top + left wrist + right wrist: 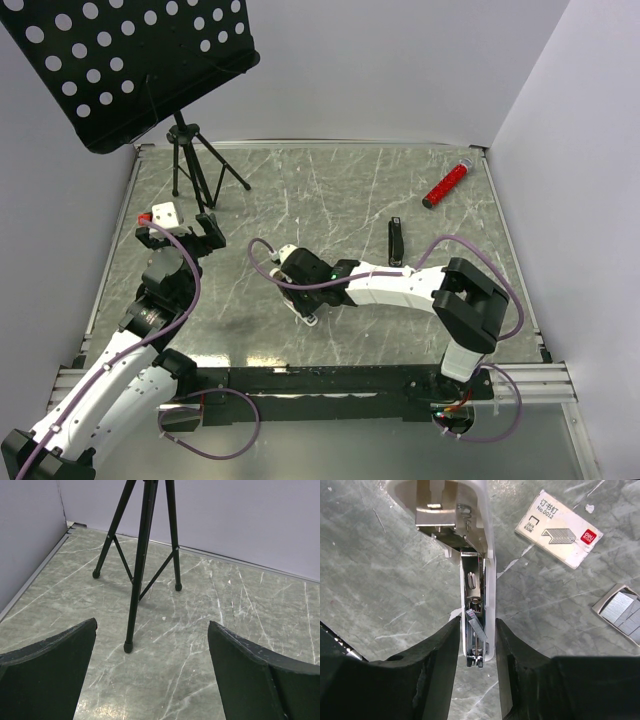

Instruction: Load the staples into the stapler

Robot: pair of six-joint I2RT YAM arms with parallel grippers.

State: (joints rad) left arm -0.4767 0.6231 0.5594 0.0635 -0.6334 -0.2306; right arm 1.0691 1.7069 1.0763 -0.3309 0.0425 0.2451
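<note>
The stapler (489, 580) lies opened on the table (350, 190). Its white shell is swung back at the far end, and its silvery rail runs toward my right claw (477, 624). A short strip of staples (472, 616) sits tilted in the near end of that rail, not lying flat.

The right claw's fingers (445, 650) stand on either side of the rail's near end, close to the white shell. From the wrist view I cannot tell whether they press on it or have let go.

Right of the stapler in that view, and apart from it, the staple box (559, 529) lies flat, cream with reddish print. Nearer and further right is the grey tray (620, 611), holding more strips and cut off by the picture's edge.

From above, a slim black bar (396, 242) lies beyond the right forearm, and a red cylinder (446, 184) lies near the far right corner.

My left claw (151, 625) is spread wide with nothing in it. It hovers near the left edge, facing the tripod (142, 555) of the black music stand (130, 60).
</note>
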